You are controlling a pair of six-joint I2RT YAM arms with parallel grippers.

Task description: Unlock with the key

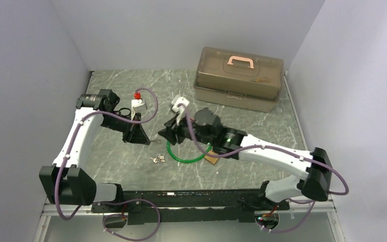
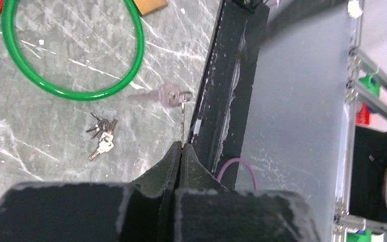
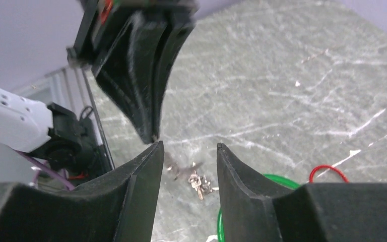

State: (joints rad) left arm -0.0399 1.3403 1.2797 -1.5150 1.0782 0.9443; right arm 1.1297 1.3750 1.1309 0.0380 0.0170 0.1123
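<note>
My left gripper (image 1: 148, 142) is shut on the thin metal ring of a single key (image 2: 162, 94), which hangs blurred just beyond the closed fingertips (image 2: 183, 146) above the table. My right gripper (image 1: 165, 136) is open and empty (image 3: 187, 148), close to the right of the left gripper's tip (image 3: 152, 137) and facing it. A green ring with a brown block (image 1: 212, 159) beside it lies under the right gripper. I cannot make out a keyhole in any view.
A bunch of small keys (image 1: 157, 159) lies on the table in front of both grippers, also seen in the left wrist view (image 2: 102, 136). A white piece (image 1: 180, 105) and a red-topped one (image 1: 138, 101) are mounted on the grippers. A brown toolbox (image 1: 239, 78) stands back right.
</note>
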